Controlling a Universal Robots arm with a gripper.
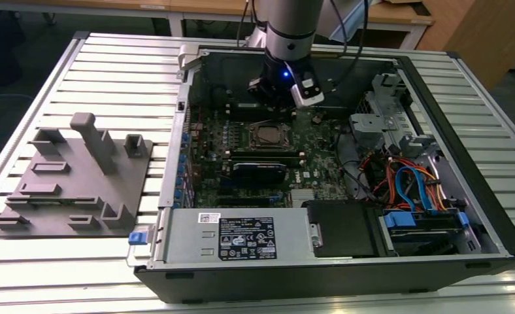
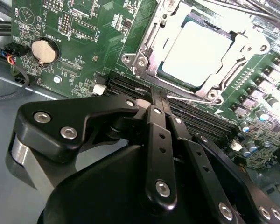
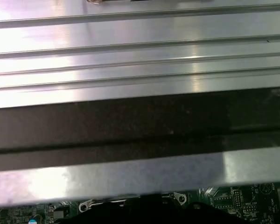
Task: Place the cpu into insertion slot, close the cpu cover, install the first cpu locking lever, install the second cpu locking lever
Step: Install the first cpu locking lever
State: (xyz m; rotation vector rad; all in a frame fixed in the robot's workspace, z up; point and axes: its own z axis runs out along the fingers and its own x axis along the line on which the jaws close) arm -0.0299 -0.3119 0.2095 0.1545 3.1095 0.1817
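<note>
A slatted metal bench [image 1: 48, 72] fills the scene, with wooden desks behind it at the top of the exterior view. At the exterior view's left a grey moulded holder plate [image 1: 66, 190] lies flat on the bench. An open computer case [image 1: 493, 216] takes up the middle and the exterior view's right. A silver power supply box [image 1: 231, 235] sits along its near edge, and blue and orange cables [image 1: 410, 183] are bundled at the lower right.

The arm [image 1: 290, 29] comes down from the top middle of the exterior view. Its tool [image 1: 280, 91] hangs inside the case over the far part of the green motherboard [image 1: 240, 163], near the chip socket but apart from it.

In the second wrist view the tool [image 2: 159, 97] has its black fingers [image 2: 157, 140] pressed together at the tips, with nothing between them. The tips sit above the long black memory slots [image 2: 130, 86], just beside the insertion slot [image 2: 133, 59].

The cpu [image 2: 200, 53] lies flat in that slot, its pale metal top facing up. The cpu cover [image 2: 203, 91] is down around it, framing the top. In the exterior view the cpu [image 1: 267, 135] sits at the centre of the board, just below the tool. A round coin battery [image 2: 42, 50] sits on the board well apart from the socket.

The first wrist view looks across the bench slats [image 3: 130, 51], a dark band of case wall [image 3: 130, 126] and a thin strip of the motherboard [image 3: 233, 200].
</note>
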